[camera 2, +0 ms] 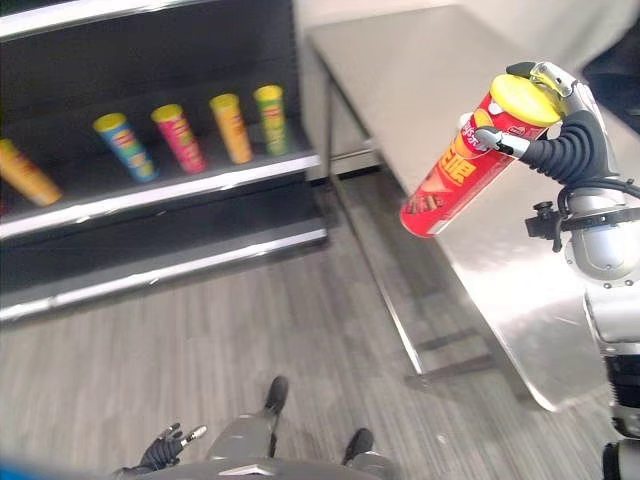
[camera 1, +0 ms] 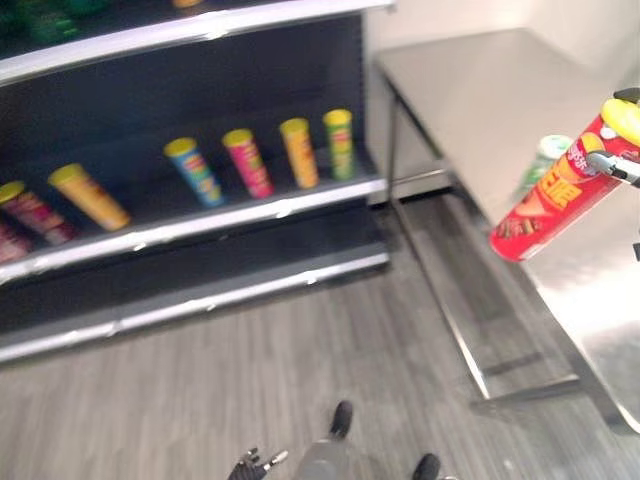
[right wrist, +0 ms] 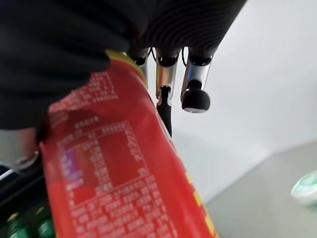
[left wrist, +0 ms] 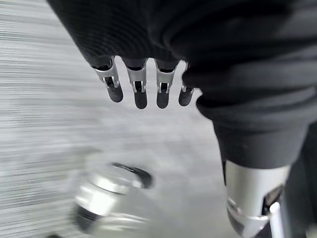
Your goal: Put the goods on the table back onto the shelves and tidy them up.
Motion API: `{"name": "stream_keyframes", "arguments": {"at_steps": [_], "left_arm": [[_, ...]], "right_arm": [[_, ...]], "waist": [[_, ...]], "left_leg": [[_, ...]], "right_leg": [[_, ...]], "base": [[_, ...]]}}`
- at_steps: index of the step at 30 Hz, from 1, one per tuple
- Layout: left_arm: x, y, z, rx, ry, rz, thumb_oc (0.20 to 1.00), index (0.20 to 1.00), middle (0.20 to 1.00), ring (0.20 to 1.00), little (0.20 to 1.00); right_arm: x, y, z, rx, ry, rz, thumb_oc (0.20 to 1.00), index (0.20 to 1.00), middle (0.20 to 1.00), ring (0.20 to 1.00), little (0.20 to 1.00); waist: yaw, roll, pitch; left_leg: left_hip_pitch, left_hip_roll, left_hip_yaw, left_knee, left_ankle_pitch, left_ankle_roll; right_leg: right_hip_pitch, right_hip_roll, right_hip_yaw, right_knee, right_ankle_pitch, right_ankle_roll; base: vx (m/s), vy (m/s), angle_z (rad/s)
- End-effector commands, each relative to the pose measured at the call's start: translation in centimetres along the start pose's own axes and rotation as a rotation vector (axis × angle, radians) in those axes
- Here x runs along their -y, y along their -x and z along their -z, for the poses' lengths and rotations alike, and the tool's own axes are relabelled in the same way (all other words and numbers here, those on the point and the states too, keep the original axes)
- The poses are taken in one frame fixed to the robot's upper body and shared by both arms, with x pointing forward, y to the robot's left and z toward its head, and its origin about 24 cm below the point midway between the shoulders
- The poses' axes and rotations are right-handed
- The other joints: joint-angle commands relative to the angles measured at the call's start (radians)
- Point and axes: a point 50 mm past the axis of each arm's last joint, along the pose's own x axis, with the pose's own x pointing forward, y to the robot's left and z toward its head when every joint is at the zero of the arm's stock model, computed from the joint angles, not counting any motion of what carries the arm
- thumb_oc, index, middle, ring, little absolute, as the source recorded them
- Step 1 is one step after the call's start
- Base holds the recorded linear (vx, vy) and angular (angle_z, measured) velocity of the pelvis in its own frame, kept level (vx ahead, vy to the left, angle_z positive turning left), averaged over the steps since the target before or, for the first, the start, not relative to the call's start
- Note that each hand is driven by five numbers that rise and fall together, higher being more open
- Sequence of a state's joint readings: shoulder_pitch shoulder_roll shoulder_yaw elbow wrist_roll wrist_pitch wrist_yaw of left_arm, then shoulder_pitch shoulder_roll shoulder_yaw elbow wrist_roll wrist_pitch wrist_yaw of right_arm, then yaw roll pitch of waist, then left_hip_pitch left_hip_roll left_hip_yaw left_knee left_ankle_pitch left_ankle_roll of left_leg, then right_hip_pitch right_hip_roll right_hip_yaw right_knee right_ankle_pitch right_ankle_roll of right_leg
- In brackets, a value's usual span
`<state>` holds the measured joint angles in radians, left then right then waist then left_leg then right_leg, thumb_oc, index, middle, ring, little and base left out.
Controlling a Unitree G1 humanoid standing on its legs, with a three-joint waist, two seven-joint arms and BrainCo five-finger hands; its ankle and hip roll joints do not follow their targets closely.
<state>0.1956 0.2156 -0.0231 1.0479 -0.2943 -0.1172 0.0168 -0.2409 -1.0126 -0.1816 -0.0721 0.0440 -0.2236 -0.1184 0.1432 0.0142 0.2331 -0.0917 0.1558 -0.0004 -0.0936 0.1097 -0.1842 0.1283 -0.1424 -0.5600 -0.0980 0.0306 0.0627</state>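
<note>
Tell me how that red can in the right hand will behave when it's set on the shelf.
The red can looks like a rigid tube, so the right hand probably won't crush it. Tall and narrow, it may tip easily. Laid down, it would likely roll on the shelf.

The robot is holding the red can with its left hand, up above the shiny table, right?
Not quite: its right hand holds the red can above the shiny table, as the right eye view shows. The left hand hangs low, holding nothing.
</note>
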Motion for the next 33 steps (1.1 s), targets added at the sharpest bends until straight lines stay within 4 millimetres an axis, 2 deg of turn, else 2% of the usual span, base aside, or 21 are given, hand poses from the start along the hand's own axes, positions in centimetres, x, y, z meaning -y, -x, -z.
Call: {"name": "stream_keyframes", "arguments": {"at_steps": [1,2,3,5,7,8,11,12,14,15,16,17,20,21,22,23,24,27,29,30,33], "left_arm": [[-0.8,-0.6,-3.8,0.132,-0.023,-0.016,1.000,1.000,1.000,1.000,1.000],[-1.1,-0.6,-3.7,0.125,-0.039,-0.018,1.000,1.000,1.000,1.000,1.000],[-1.2,-0.6,-3.7,0.121,-0.049,-0.017,1.000,1.000,1.000,1.000,1.000],[-1.3,-0.6,-3.5,0.110,-0.079,-0.014,1.000,1.000,1.000,1.000,1.000],[-1.6,-0.6,-3.7,0.102,-0.121,-0.011,1.000,1.000,1.000,1.000,1.000],[-1.7,-0.6,-3.7,0.102,-0.123,-0.012,1.000,1.000,1.000,1.000,1.000],[-3.0,-0.7,-4.3,0.107,-0.153,-0.053,1.000,1.000,1.000,1.000,1.000],[-3.5,-0.7,-5.0,0.120,-0.155,-0.069,1.000,1.000,1.000,1.000,1.000],[-3.8,-0.8,-5.6,0.134,-0.172,-0.075,1.000,1.000,1.000,1.000,1.000],[-3.6,-0.9,-6.4,0.145,-0.229,-0.058,1.000,1.000,1.000,1.000,1.000],[-3.5,-1.0,-6.7,0.153,-0.238,-0.049,1.000,1.000,1.000,1.000,1.000],[-3.4,-1.0,-6.7,0.153,-0.240,-0.048,1.000,1.000,1.000,1.000,1.000],[-3.1,-1.1,-7.3,0.162,-0.274,-0.030,1.000,1.000,1.000,1.000,1.000],[-2.7,-1.2,-7.4,0.164,-0.297,-0.013,1.000,1.000,1.000,1.000,1.000],[-2.6,-1.3,-7.4,0.158,-0.302,-0.007,1.000,1.000,1.000,1.000,1.000],[-2.6,-1.3,-7.4,0.159,-0.302,-0.007,1.000,1.000,1.000,1.000,1.000],[-2.1,-1.3,-7.3,0.155,-0.299,0.007,1.000,1.000,1.000,1.000,1.000],[-1.8,-1.4,-6.8,0.138,-0.300,0.019,1.000,1.000,1.000,1.000,1.000],[-1.7,-1.4,-6.6,0.130,-0.301,0.020,1.000,1.000,1.000,1.000,1.000],[-1.5,-1.4,-6.2,0.120,-0.303,0.031,1.000,1.000,1.000,1.000,1.000],[-1.1,-1.3,-5.8,0.112,-0.318,0.053,1.000,1.000,1.000,1.000,1.000]], "right_arm": [[2.5,-1.2,-2.7,0.145,0.057,0.091,0.200,0.200,0.200,0.200,0.200],[2.6,-0.8,-2.7,0.136,0.070,0.088,0.200,0.200,0.200,0.200,0.200],[2.7,-0.5,-2.5,0.128,0.074,0.090,0.200,0.200,0.200,0.200,0.200],[2.9,0.0,-2.5,0.117,0.078,0.099,0.200,0.200,0.200,0.200,0.200],[2.7,0.6,-2.0,0.084,0.094,0.094,0.200,0.200,0.200,0.200,0.200],[2.7,0.7,-2.0,0.082,0.094,0.095,0.200,0.200,0.200,0.200,0.200],[2.2,0.8,-1.9,0.075,0.106,0.100,0.200,0.200,0.200,0.200,0.200],[2.2,0.9,-1.9,0.068,0.107,0.110,0.200,0.200,0.200,0.200,0.200],[2.4,1.3,-1.7,0.058,0.114,0.131,0.200,0.200,0.200,0.200,0.200],[2.6,2.0,-1.1,0.012,0.130,0.132,0.200,0.200,0.200,0.200,0.200],[2.8,2.3,-0.9,-0.002,0.138,0.139,0.200,0.200,0.200,0.200,0.200],[2.9,2.3,-0.9,-0.003,0.139,0.139,0.200,0.200,0.200,0.200,0.200],[3.2,2.6,-0.8,-0.008,0.131,0.156,0.200,0.200,0.200,0.200,0.200],[3.4,2.6,-0.7,-0.012,0.117,0.164,0.200,0.200,0.200,0.200,0.200],[3.3,2.7,-0.6,-0.014,0.104,0.159,0.200,0.200,0.200,0.200,0.200],[3.3,2.7,-0.6,-0.013,0.104,0.160,0.200,0.200,0.200,0.200,0.200],[3.1,2.7,-0.5,-0.018,0.090,0.150,0.200,0.200,0.200,0.200,0.200],[2.5,2.9,-0.4,-0.020,0.065,0.131,0.200,0.200,0.200,0.200,0.200],[2.0,2.9,-0.4,-0.021,0.059,0.109,0.200,0.200,0.200,0.200,0.200],[1.2,3.1,-0.3,-0.027,0.053,0.056,0.200,0.200,0.200,0.200,0.200],[0.2,3.5,-0.6,-0.020,0.034,-0.006,0.200,0.200,0.200,0.200,0.200]], "waist": [[-0.035,-0.011,-0.053],[-0.054,0.001,-0.063],[-0.064,0.006,-0.077],[-0.071,0.011,-0.093],[-0.068,-0.009,-0.108],[-0.068,-0.014,-0.108],[-0.052,-0.051,-0.108],[-0.053,-0.050,-0.103],[-0.059,-0.053,-0.100],[-0.103,-0.048,-0.087],[-0.117,-0.041,-0.083],[-0.113,-0.040,-0.084],[-0.159,-0.024,-0.066],[-0.183,-0.028,-0.051],[-0.197,-0.034,-0.045],[-0.197,-0.034,-0.045],[-0.217,-0.043,-0.036],[-0.225,-0.049,-0.031],[-0.232,-0.052,-0.028],[-0.241,-0.062,-0.027],[-0.260,-0.072,-0.031]], "left_leg": [[0.056,0.182,0.056,0.022,0.061,-0.035],[0.064,0.221,0.105,0.021,0.097,-0.050],[0.080,0.228,0.126,0.015,0.067,-0.062],[0.084,0.217,0.164,0.018,0.036,-0.052],[0.080,0.152,0.188,0.047,-0.044,-0.018],[0.079,0.146,0.188,0.049,-0.048,-0.014],[0.072,0.042,0.198,0.061,-0.113,0.054],[0.079,-0.008,0.193,0.044,-0.126,0.087],[0.091,-0.035,0.187,0.022,-0.128,0.104],[0.104,-0.077,0.156,0.007,-0.123,0.134],[0.109,-0.086,0.140,0.006,-0.125,0.141],[0.109,-0.084,0.142,0.006,-0.126,0.139],[0.134,-0.106,0.091,0.006,-0.135,0.149],[0.162,-0.131,0.060,0.006,-0.155,0.156],[0.178,-0.147,0.045,0.006,-0.164,0.160],[0.175,-0.147,0.045,0.006,-0.160,0.160],[0.213,-0.185,0.019,0.006,-0.183,0.170],[0.245,-0.209,0.005,0.006,-0.201,0.175],[0.260,-0.217,-0.001,0.006,-0.209,0.176],[0.281,-0.234,-0.005,0.006,-0.221,0.177],[0.312,-0.259,-0.034,0.006,-0.244,0.187]], "right_leg": [[0.026,-0.034,0.069,0.033,-0.110,0.066],[0.030,-0.057,0.051,0.042,-0.102,0.081],[0.040,-0.067,0.053,0.041,-0.114,0.094],[0.052,-0.095,0.039,0.041,-0.094,0.116],[0.071,-0.184,0.013,0.061,-0.040,0.153],[0.071,-0.191,0.012,0.063,-0.038,0.157],[0.034,-0.316,0.007,0.148,0.077,0.188],[0.008,-0.365,0.014,0.239,0.153,0.185],[-0.016,-0.379,0.042,0.303,0.146,0.182],[-0.084,-0.320,0.153,0.387,0.120,0.137],[-0.118,-0.276,0.206,0.407,0.083,0.125],[-0.124,-0.275,0.210,0.415,0.078,0.123],[-0.199,-0.154,0.307,0.372,-0.013,0.096],[-0.235,-0.080,0.366,0.301,-0.033,0.093],[-0.254,-0.037,0.398,0.251,-0.019,0.096],[-0.253,-0.036,0.397,0.242,-0.010,0.096],[-0.307,0.016,0.430,0.172,0.037,0.110],[-0.331,0.045,0.405,0.097,0.088,0.124],[-0.338,0.058,0.369,0.052,0.112,0.132],[-0.362,0.071,0.322,0.018,0.128,0.144],[-0.370,0.086,0.318,0.017,0.153,0.143]], "base": [[0.05,0.468,0.81],[0.14,0.475,0.80],[0.17,0.485,0.73],[0.17,0.494,0.81],[0.16,0.568,0.55],[0.08,0.360,0.48],[0.08,0.486,0.21],[0.09,0.468,0.08],[0.11,0.439,0.39],[0.17,0.509,0.82],[0.12,0.365,1.38],[0.12,0.179,1.21],[0.17,0.152,0.53],[0.27,0.140,0.31],[0.20,0.094,0.40],[0.26,0.114,0.29],[0.18,0.086,0.59],[0.24,0.080,0.63],[0.20,0.045,0.30],[0.25,0.029,0.11],[0.28,0.021,0.11]]}}
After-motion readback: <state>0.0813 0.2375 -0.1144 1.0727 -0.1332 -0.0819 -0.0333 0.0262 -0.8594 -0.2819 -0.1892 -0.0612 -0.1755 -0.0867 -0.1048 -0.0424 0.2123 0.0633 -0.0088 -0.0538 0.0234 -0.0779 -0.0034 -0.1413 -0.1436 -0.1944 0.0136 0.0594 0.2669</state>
